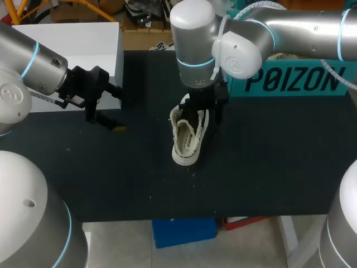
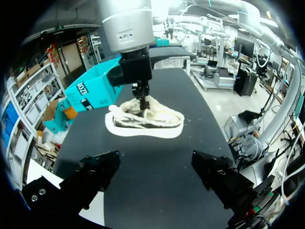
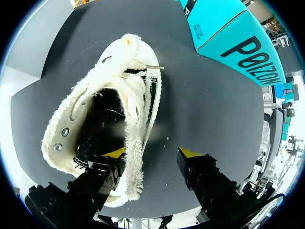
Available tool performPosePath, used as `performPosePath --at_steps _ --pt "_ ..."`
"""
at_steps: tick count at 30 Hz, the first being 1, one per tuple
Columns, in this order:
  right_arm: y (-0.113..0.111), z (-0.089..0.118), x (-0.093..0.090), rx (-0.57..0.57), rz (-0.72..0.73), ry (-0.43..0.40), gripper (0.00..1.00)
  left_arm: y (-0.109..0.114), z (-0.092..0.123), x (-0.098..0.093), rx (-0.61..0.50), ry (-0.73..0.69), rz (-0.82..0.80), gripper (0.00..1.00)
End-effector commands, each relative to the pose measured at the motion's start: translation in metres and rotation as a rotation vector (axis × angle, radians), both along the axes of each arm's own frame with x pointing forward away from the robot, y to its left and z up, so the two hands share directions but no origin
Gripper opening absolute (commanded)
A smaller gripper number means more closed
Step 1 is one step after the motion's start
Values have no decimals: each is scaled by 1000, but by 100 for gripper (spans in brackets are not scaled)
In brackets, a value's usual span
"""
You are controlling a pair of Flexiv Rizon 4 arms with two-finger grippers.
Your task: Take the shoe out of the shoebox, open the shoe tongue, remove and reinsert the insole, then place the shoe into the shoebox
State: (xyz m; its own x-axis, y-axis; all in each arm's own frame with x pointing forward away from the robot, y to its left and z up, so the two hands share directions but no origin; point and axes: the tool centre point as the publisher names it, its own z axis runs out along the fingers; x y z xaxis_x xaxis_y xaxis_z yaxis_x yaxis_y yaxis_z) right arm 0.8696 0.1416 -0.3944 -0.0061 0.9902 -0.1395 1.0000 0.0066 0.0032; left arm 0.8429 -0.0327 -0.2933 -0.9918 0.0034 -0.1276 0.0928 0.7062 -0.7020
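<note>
Straddling one fleecy side wall of the shoe point(image 1: 188, 137), which lies on the counter point(image 1: 268, 167) with its long axis pointing away from the robot, the right end effector point(image 3: 152, 153) is partly open, one finger inside, while the left end effector point(image 2: 156, 162) hangs wide open, well apart.

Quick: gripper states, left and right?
Left gripper: open, empty.
Right gripper: partly open, one finger inside the fleece-lined shoe, not clamped on it.
</note>
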Motion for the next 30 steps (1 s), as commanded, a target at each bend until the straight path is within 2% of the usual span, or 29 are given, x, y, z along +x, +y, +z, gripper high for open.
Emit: performPosePath --at_steps 1,3,4,5,26,30 --pt "5 -12 3 -1 -1 7 65 -1 -1 -1 1 -4 2 100" --pt "4 -14 4 -3 1 12 31 -1 -1 -1 1 -4 2 100" --pt "5 -14 3 -9 4 23 0 -1 -1 -1 1 -4 2 100" --pt "5 -15 4 -15 13 48 0 -1 -1 -1 1 -4 2 100" --pt "5 -15 4 -15 13 48 0 -1 -1 -1 1 -4 2 100" --pt "13 40 -2 3 96 48 0 -1 -1 -1 1 -4 2 100"
